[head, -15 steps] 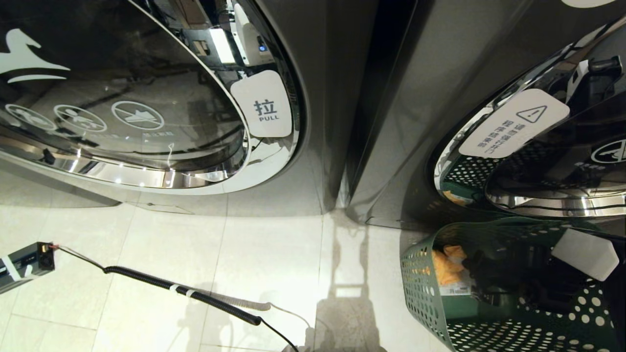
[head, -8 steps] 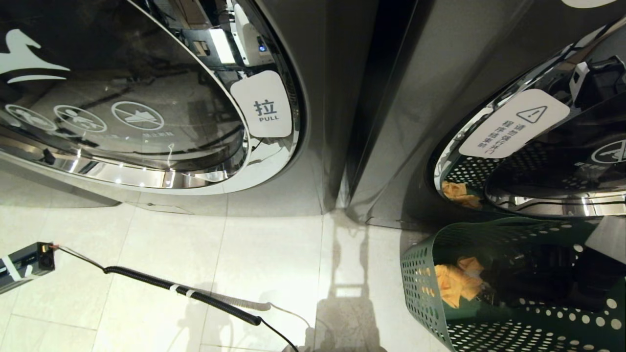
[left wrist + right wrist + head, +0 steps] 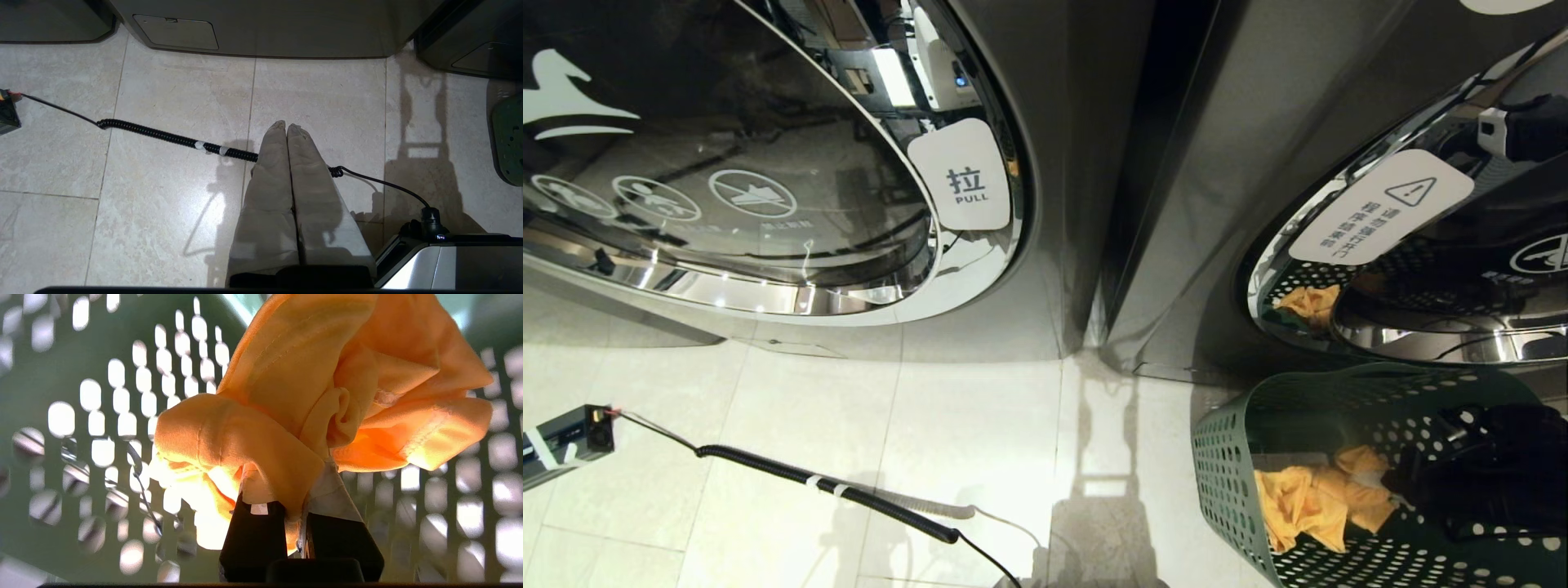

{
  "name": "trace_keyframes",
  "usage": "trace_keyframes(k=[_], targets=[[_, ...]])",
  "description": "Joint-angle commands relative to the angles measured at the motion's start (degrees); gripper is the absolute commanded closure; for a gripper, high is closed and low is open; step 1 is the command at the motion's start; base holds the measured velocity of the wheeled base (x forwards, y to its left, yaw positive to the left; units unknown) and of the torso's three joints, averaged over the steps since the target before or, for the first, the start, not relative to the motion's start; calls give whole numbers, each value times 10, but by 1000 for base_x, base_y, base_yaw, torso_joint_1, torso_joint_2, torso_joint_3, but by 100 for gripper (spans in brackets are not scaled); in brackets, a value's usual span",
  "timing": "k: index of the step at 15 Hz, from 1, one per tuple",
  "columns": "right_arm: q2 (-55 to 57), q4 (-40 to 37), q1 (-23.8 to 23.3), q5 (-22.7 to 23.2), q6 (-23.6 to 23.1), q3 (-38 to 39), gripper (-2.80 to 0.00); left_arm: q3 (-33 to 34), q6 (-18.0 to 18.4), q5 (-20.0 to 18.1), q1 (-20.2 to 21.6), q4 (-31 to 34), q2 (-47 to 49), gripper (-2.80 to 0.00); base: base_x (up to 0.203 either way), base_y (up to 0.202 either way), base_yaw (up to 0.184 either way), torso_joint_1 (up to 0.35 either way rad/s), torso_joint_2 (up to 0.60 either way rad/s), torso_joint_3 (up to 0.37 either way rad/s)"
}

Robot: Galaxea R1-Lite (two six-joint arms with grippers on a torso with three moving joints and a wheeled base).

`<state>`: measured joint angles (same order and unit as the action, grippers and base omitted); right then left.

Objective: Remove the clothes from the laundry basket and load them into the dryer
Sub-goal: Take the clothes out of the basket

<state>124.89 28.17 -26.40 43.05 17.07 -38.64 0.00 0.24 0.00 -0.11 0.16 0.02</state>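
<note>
While the left gripper (image 3: 287, 127) hangs over the tiled floor (image 3: 163, 212) with its jaws pressed together and nothing between them, the right gripper (image 3: 296, 522) is inside the green laundry basket (image 3: 1225, 490) with its jaws pinching a fold of orange cloth (image 3: 294, 416). Seen from the head, the cloth (image 3: 1307, 502) lies bunched within the basket, against its perforated near wall, touching the dark right arm (image 3: 1486, 474) that reaches in from the right. This basket stands on the floor just in front of the right-hand dryer (image 3: 1258, 163), whose chrome door ring mirrors both basket and cloth. Beside it, the left-hand dryer (image 3: 1045, 163) shows a round glass door (image 3: 727, 163) bearing a white pull tab (image 3: 964, 175). A black coiled cable (image 3: 833, 490) crosses the floor from a small dark box (image 3: 564, 441).
</note>
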Motion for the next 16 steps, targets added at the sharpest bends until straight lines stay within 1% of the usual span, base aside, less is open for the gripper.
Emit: trace_keyframes(k=[1,5,6,9,12,14,16], targets=[[-102,-2,-1,-22,-8,66,0,1,0,0,0,0,-1,0,0,0,0,0,0,0],[-209,-4,0,-131,-17,153,0,1,0,0,0,0,-1,0,0,0,0,0,0,0],[-230,-4,0,-149,-24,173,0,1,0,0,-1,0,-1,0,0,0,0,0,0,0],[-315,2,0,-170,-33,205,0,1,0,0,-1,0,-1,0,0,0,0,0,0,0],[-421,11,0,-175,-45,227,0,1,0,0,0,0,-1,0,0,0,0,0,0,0],[-498,12,1,-176,-73,231,0,1,0,0,-1,0,-1,0,0,0,0,0,0,0],[-569,6,27,-178,-104,233,0,1,0,0,0,0,-1,0,0,0,0,0,0,0]])
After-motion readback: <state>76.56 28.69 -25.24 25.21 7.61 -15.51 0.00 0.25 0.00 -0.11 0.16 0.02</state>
